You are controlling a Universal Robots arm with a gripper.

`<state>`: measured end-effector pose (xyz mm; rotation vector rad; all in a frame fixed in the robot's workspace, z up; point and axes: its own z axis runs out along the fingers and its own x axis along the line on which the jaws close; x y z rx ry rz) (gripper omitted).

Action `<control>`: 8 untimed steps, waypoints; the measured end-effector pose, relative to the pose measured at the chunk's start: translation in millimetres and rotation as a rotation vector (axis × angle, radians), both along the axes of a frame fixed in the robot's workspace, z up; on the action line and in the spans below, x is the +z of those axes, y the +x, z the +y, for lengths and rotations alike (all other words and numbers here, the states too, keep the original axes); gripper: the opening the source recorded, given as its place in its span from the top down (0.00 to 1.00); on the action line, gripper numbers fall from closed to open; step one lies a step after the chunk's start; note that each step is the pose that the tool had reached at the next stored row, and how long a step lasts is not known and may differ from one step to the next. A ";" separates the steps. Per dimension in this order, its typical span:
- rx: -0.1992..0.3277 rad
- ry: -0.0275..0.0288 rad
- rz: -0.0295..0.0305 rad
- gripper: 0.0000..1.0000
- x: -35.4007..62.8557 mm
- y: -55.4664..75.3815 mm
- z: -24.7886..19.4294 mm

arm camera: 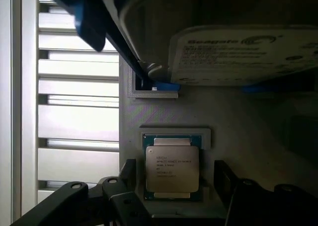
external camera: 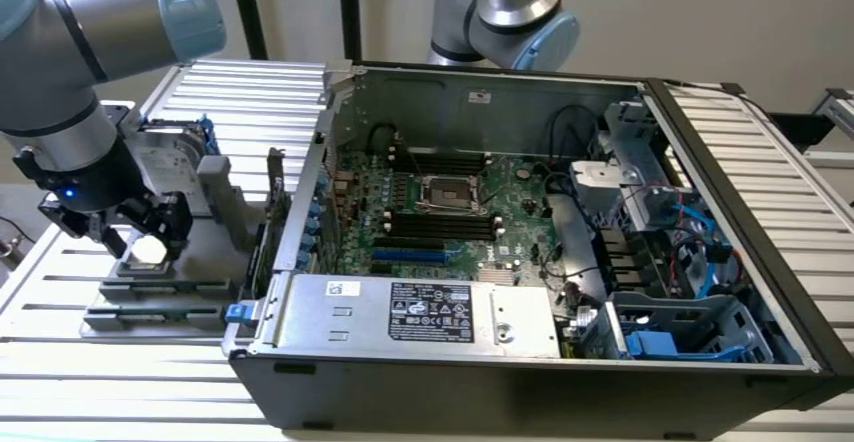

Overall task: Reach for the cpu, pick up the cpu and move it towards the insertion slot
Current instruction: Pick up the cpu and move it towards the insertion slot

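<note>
Straddling cpu [arm camera: 171,169] with gripper [external camera: 139,234], fingers [arm camera: 128,184] spread, not touching | cpu flat in grey holder [external camera: 134,307] recess near bench [external camera: 80,382] edge, exterior view's left | probably light, rigid, slick-topped, fragile | best pinched on opposite side edges, kept level

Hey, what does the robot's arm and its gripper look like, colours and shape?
The arm is round silver-grey tubing with pale blue caps on its joints. Its wrist end is black, with a small blue light. The gripper is black, with two blocky angular fingers.
</note>
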<state>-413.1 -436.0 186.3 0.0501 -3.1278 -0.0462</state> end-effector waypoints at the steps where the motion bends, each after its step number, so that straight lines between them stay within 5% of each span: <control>1: 0.000 0.0000 0.0000 0.29 0.0 0.0 0.0; 8: 0.000 0.0000 0.0000 0.36 0.0 1.0 0.4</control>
